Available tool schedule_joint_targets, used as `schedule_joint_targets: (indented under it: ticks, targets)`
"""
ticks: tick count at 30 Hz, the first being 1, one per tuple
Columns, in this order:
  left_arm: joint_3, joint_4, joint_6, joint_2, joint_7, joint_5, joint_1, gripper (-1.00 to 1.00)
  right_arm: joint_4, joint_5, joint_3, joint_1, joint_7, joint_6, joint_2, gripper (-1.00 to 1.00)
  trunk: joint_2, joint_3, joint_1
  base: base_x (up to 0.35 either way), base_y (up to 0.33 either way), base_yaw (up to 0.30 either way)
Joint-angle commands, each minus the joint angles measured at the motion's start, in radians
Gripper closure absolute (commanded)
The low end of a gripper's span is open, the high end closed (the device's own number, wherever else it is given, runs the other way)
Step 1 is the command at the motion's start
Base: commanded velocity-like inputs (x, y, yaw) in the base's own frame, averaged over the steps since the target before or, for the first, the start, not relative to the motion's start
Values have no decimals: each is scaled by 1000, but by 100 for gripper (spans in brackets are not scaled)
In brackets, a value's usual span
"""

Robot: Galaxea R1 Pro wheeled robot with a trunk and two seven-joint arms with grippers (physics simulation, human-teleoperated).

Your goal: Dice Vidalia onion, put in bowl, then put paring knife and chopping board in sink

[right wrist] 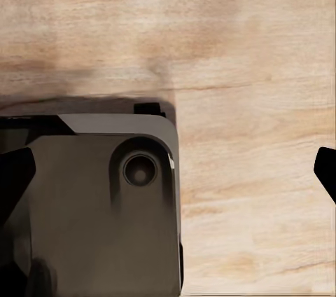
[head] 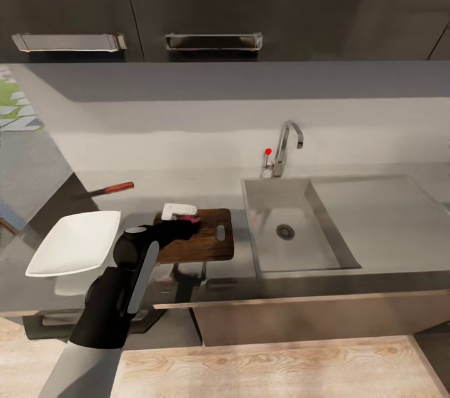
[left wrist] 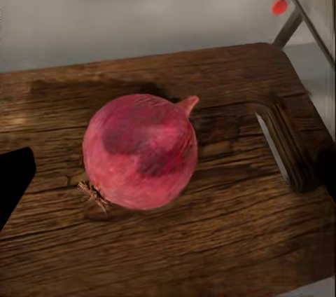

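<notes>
1. onion [left wrist: 140, 151] sits whole on the chopping board [left wrist: 231, 241], centre of frame; left gripper [head: 187, 226] hangs over it, jaws spread wide, nothing held.
2. risk: it's round, so a nudge could roll it off toward the sink [head: 284, 232].
3. knife [head: 105, 189] lies upper left behind the bowl [head: 75, 245], an awkward reach.
4. right gripper [right wrist: 168, 171] faces the floor, wide open, holding nothing.

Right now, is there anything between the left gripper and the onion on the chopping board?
Nothing visible. In the left wrist view the whole Vidalia onion lies alone on the chopping board, with only bare wood around it. In the head view the left gripper hangs over the board, directly at the onion.
</notes>
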Motion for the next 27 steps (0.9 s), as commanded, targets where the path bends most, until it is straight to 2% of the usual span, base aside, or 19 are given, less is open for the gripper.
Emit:
schedule_joint_targets:
  ticks: [1,27]
  targets:
    - [1,-1,5,0,2,6,-1,-100,1,-10,9,-1,-2,-3,0,-100,-2,-2,0,-306,0,0]
    - [-1,-1,4,0,2,6,-1,-100,1,-11,7,-1,-2,-4,-2,-100,-2,-2,0,-341,0,0]
